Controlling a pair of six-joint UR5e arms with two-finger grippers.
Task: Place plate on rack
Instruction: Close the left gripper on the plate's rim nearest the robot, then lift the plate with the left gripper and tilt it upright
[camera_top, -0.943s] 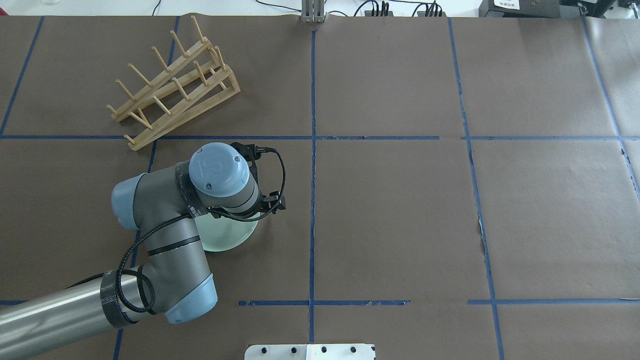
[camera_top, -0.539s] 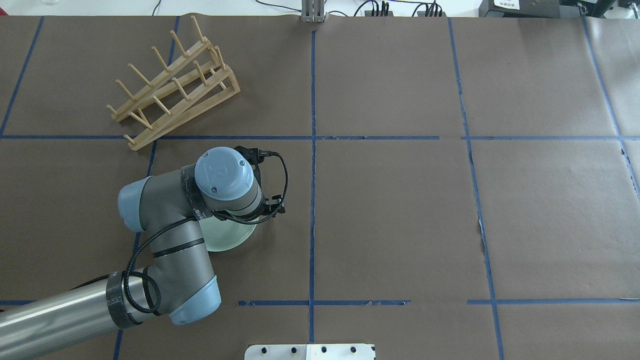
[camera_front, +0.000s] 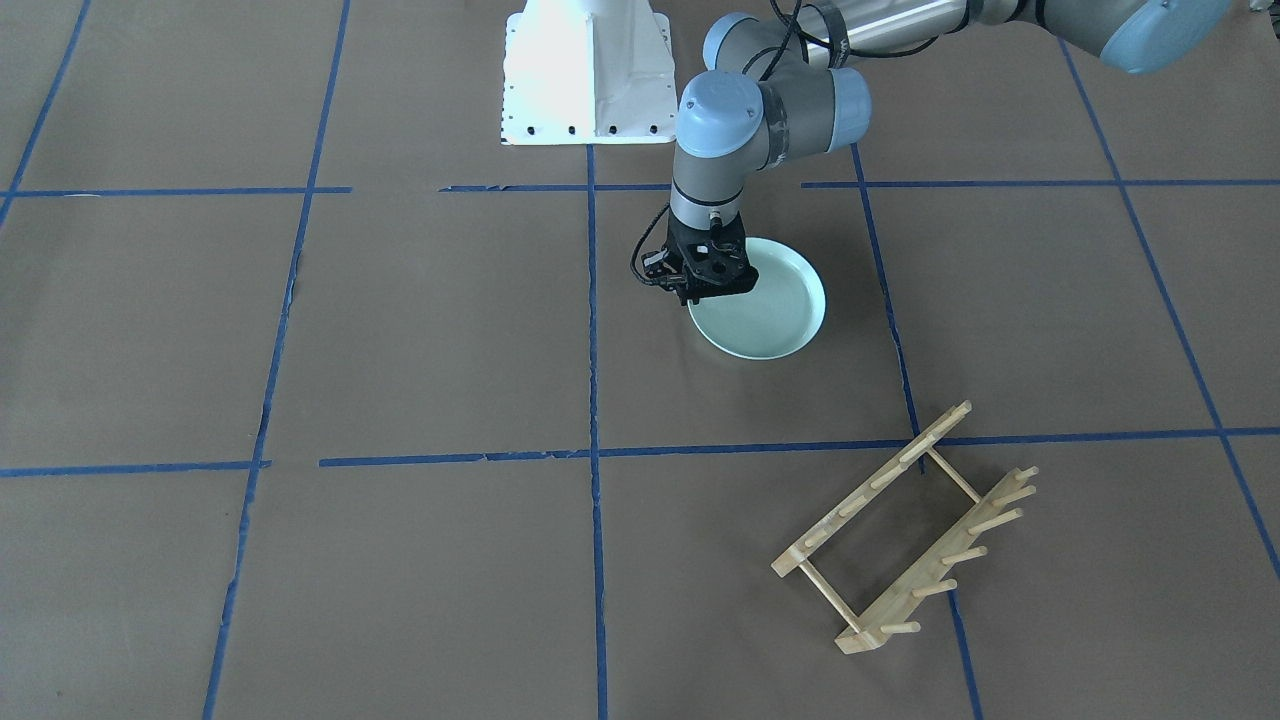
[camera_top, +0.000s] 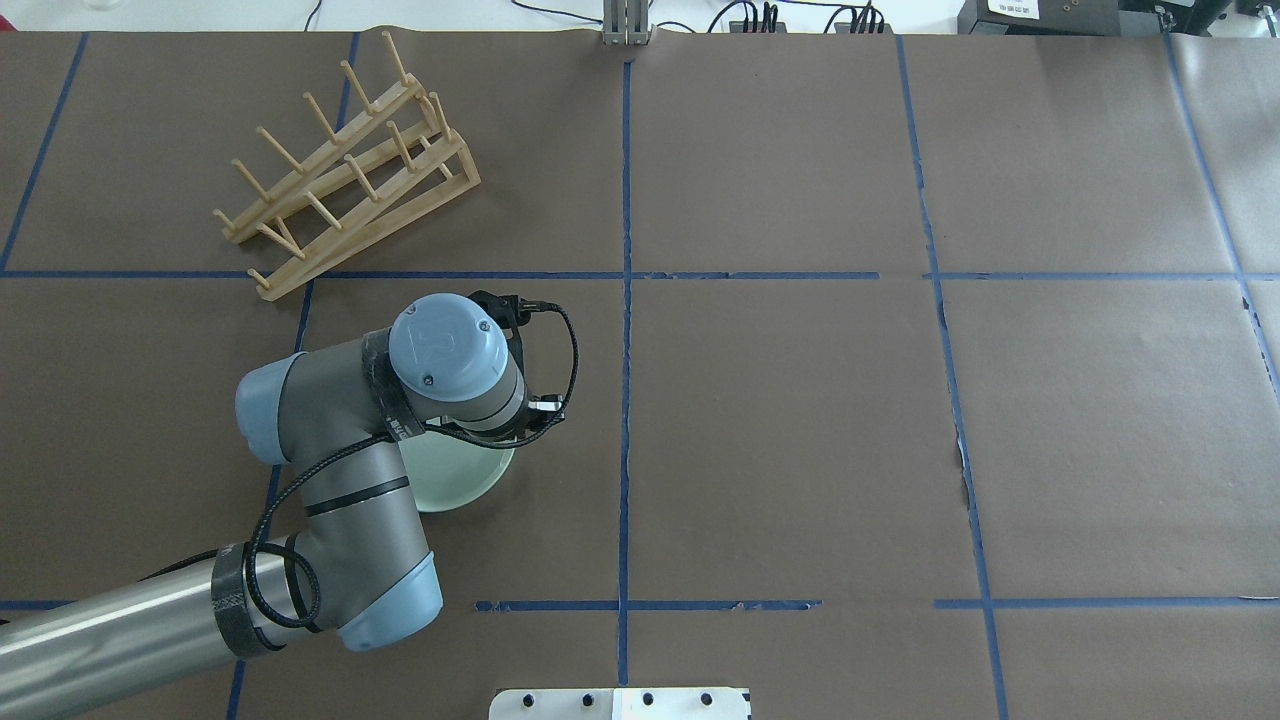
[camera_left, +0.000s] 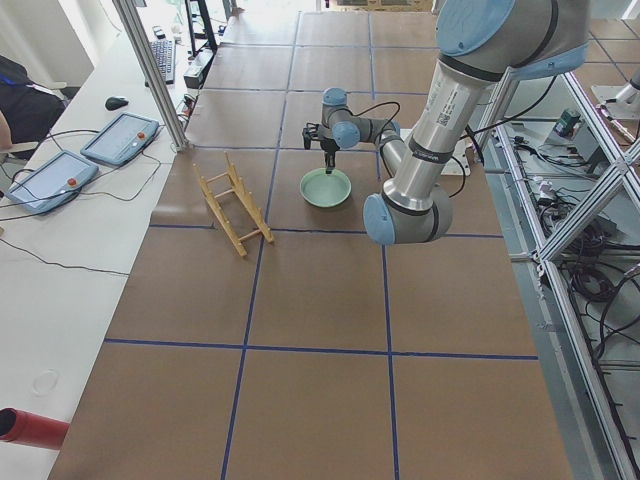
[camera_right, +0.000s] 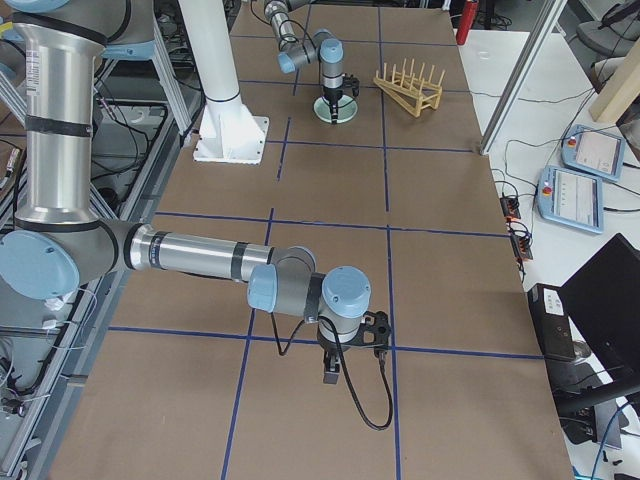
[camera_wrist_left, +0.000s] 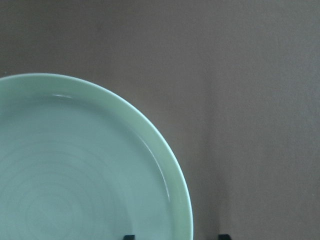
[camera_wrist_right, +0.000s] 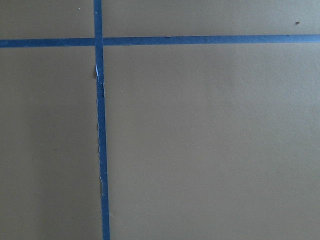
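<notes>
The pale mint-green plate (camera_front: 770, 310) lies flat on the brown table, and also shows in the overhead view (camera_top: 455, 485) and the left wrist view (camera_wrist_left: 75, 175). My left gripper (camera_front: 700, 295) points straight down at the plate's edge on the robot's right. It is closing, with its two dark fingertips (camera_wrist_left: 129, 236) on either side of the rim. The light-wood rack (camera_front: 905, 530) stands empty at the far left (camera_top: 345, 170), apart from the plate. My right gripper (camera_right: 330, 376) hangs over bare table far off; I cannot tell whether it is open or shut.
Blue tape lines (camera_top: 626, 300) divide the brown paper table cover. The robot's white base plate (camera_front: 585, 75) sits at the near edge. Tablets and cables (camera_left: 120, 140) lie on a side bench beyond the rack.
My left wrist has shifted slightly right, then its gripper began to close. The plate's visible edge now sits a bit nearer the robot. The rack has not moved.
</notes>
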